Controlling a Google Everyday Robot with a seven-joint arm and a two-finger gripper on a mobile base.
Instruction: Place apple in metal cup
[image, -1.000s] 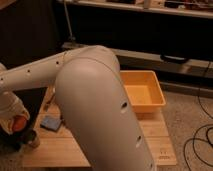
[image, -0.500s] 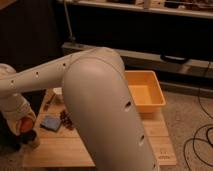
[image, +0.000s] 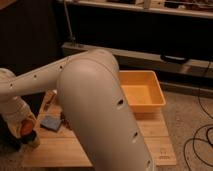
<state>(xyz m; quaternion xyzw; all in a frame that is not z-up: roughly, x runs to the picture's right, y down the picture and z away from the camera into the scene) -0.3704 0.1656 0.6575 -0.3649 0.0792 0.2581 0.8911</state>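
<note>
Dark cabinetry and a long shelf rail filled the background, with a speckled floor below and black cables (image: 200, 137) trailing at the far right. At the far left, my gripper (image: 26, 131) hung low over the left end of the wooden table (image: 150, 135), close to its near corner. An orange-red round shape, the apple (image: 25, 128), showed at the gripper, just above a pale object whose identity I could not tell. Whether my fingers were closed on the apple or merely beside it I could not tell, since the wrist housing covered them. The metal cup could not be made out anywhere in this view. Just right of the gripper, a flat blue-grey object (image: 50, 122) lay on the table, and beside it a small dark cluster (image: 63, 118) showed against the wood, partly hidden by my arm. My white arm (image: 100, 110) dominated the centre, sweeping from the left wrist up across the table and down toward the bottom edge, its large link hiding much of the tabletop. Further right, a yellow bin (image: 142, 90) rested on the far right part of the table, open side up.
</note>
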